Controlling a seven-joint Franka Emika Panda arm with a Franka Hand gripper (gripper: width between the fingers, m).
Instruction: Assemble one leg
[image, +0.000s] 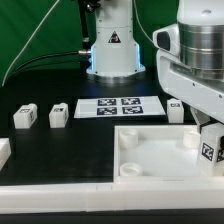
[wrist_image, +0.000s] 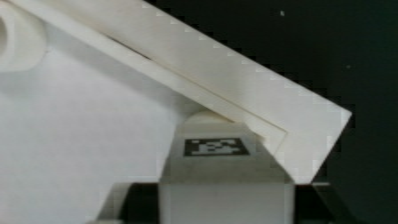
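My gripper is shut on a leg, a small white square post with a black-and-white tag, and holds it upright over the corner of the large white square panel at the exterior view's right. In the wrist view the held leg shows its tag between my dark fingers, with the panel's corner right below it. The leg's lower end is near the panel's corner, but I cannot tell whether it touches the panel. Three more legs lie on the black table.
The marker board lies behind the panel. The robot base stands at the back. A white block sits at the exterior view's left edge, and a long white rail runs along the front.
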